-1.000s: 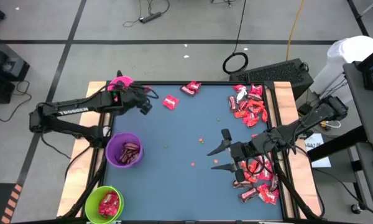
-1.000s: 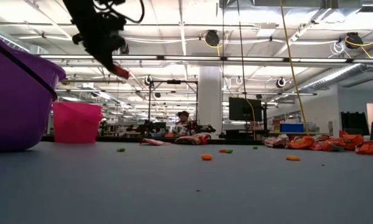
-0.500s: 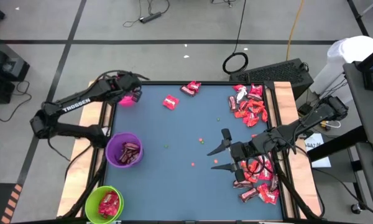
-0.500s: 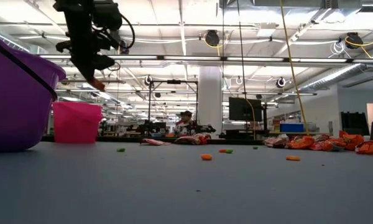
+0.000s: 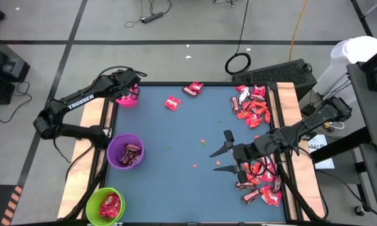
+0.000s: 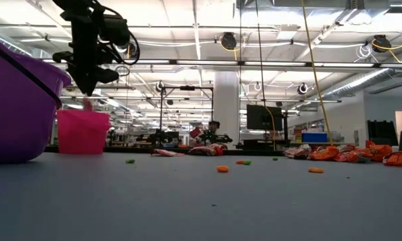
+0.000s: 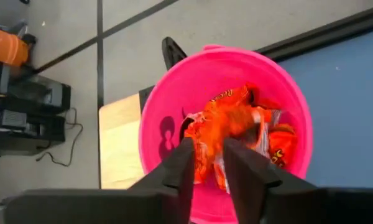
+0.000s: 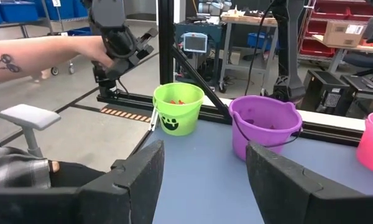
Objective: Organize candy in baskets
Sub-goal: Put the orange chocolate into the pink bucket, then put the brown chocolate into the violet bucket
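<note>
The left gripper [image 5: 131,90] is held directly above the pink tub [image 7: 174,118], at the far left corner of the table [image 5: 176,163]. In the left wrist view its fingers [image 7: 177,171] are seen parted by a narrow gap, with nothing clamped between them; a blurred orange-red candy [image 7: 233,124] shows just past the tips, over the wrapped pieces lying in the tub. Whether that piece is falling or resting cannot be told. So the thing of the task lies straight below this gripper, inside the tub, and a release is judged to be under way.

The right gripper [image 5: 225,154] hangs with its jaws wide and empty over the table, pointing toward the left arm. The red pile [image 5: 261,179] lies close behind and beside it, at the right edge; a second heap [image 5: 251,107] lies farther off along that edge. Two loose pieces [image 5: 171,102] near the far edge lie nearer the left gripper, just to the side of the pink tub.

The purple tub [image 5: 125,152] and the green tub [image 5: 107,206] stand nearer the front on the left arm's side, each with candy inside. The next pick is judged to fall to whichever arm is nearer: the pile to the right, the loose pieces to the left.
</note>
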`<control>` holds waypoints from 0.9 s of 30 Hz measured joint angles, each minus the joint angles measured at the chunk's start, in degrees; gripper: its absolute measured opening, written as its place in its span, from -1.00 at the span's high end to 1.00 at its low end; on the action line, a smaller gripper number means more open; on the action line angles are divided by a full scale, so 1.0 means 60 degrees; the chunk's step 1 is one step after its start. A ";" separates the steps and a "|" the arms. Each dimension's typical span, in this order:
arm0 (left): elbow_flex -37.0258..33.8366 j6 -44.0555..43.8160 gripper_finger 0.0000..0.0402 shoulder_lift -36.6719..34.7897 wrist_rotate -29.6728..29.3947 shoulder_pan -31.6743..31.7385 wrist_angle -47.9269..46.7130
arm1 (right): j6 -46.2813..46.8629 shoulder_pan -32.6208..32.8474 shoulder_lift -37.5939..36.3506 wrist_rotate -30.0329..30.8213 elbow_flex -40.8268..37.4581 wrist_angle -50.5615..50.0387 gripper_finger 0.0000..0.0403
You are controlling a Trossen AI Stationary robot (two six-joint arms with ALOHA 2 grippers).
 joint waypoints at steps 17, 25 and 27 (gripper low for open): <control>0.0000 0.0673 0.05 -0.1032 0.0324 -0.2723 0.0498 | -0.0132 -0.0005 0.0000 -0.0003 0.0000 -0.0261 -0.07; -0.1496 0.1848 0.05 -0.2668 0.1509 -0.3955 0.2523 | -0.0233 -0.0350 0.0004 0.0764 0.0000 -0.0705 -0.07; -0.2094 0.1923 0.05 -0.3283 0.1989 -0.4044 0.3155 | -0.0206 -0.0461 0.0004 0.1163 0.0000 -0.0865 -0.07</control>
